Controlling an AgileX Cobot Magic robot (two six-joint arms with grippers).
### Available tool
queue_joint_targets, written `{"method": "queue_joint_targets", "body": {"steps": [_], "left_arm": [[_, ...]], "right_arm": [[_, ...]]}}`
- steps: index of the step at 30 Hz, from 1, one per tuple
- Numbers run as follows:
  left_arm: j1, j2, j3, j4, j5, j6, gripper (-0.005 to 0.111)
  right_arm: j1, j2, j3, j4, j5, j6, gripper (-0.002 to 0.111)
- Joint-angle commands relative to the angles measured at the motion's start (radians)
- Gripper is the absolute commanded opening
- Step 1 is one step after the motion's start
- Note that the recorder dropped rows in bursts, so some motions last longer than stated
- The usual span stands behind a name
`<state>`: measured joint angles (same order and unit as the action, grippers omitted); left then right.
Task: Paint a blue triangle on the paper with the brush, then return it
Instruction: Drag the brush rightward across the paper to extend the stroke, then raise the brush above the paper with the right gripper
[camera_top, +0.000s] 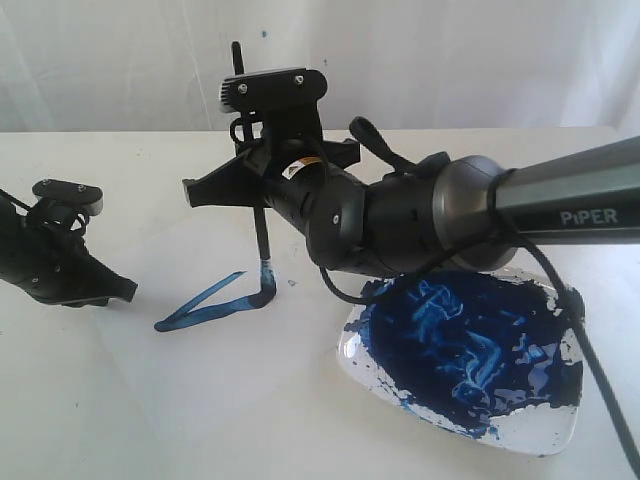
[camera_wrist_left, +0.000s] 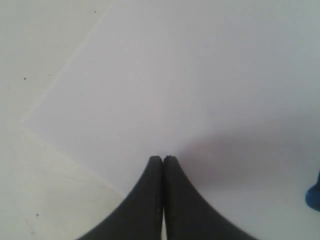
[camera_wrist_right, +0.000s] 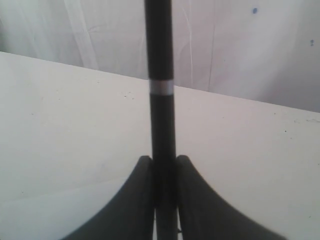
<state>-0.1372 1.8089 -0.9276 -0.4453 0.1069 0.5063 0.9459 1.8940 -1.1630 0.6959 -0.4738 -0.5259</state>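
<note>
The blue triangle (camera_top: 185, 316) lies on the paper (camera_wrist_left: 165, 85), left of the paint dish (camera_top: 555, 430) and between the two arms in the exterior view. It is a long, narrow outline in thick dark-blue strokes. Two long sides run together to a sharp point at the lower left, and the right end is still open. The paint looks wet and uneven, darker along the lower edge. The upper long stroke stops well short of the right end of the lower stroke, leaving a wide gap. The brush (camera_top: 263, 235) stands nearly upright with its blue-stained tip touching the paper at the right end of the lower stroke. The right gripper (camera_wrist_right: 163, 167) pinches its black handle below a silvery band. The left gripper (camera_wrist_left: 163, 161) has its fingers pressed together with nothing between them, low over the paper's near edge. The dish holds smeared dark-blue paint.
</note>
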Motion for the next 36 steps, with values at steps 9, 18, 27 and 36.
{"method": "queue_joint_targets", "body": {"steps": [9,18,27,36], "left_arm": [[-0.005,-0.003,-0.003,-0.006,0.013,-0.003,0.000],[-0.005,-0.003,-0.003,-0.006,0.013,-0.003,0.000],[-0.005,-0.003,-0.003,-0.006,0.013,-0.003,0.000],[-0.005,-0.003,-0.003,-0.006,0.013,-0.003,0.000]], "right_arm": [[0.000,-0.039,-0.002,0.035,-0.004,-0.104,0.000],[0.000,-0.047,-0.002,0.029,-0.094,-0.034,0.000],[0.000,-0.039,-0.002,-0.140,-0.150,0.184,0.000],[0.000,0.002,-0.010,-0.158,-0.180,0.254,0.000]]}}
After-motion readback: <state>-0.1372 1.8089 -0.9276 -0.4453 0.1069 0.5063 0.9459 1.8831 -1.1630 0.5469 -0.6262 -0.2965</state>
